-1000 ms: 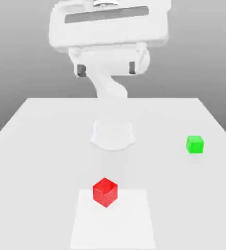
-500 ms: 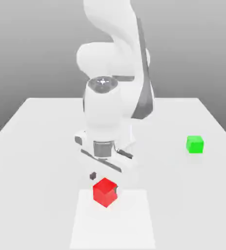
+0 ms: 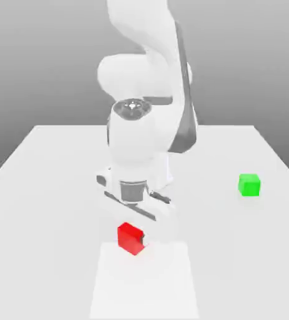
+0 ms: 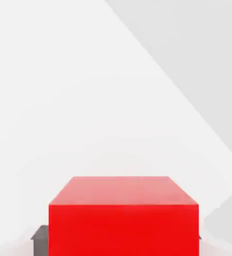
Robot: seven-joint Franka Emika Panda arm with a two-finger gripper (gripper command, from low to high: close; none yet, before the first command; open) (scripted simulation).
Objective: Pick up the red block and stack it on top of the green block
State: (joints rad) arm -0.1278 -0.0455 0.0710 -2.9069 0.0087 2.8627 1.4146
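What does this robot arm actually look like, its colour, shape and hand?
The arm is glossy white, built of fat rounded segments with dark grey bands at the joints. A round silvery cap tops the wrist. The gripper sits under a flat white bar and has small dark fingers. No cables or markings are visible.

Open white table (image 3: 53, 187) around red block (image 3: 130, 237), green block (image 3: 249, 185) well apart, arm (image 3: 143, 125) towering behind

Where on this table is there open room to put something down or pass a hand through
The table is bare across the exterior view's left half, and between the arm and the green block. The near corners beside the lighter square patch are open too. It is crowded at the middle, where the gripper sits at the red block.
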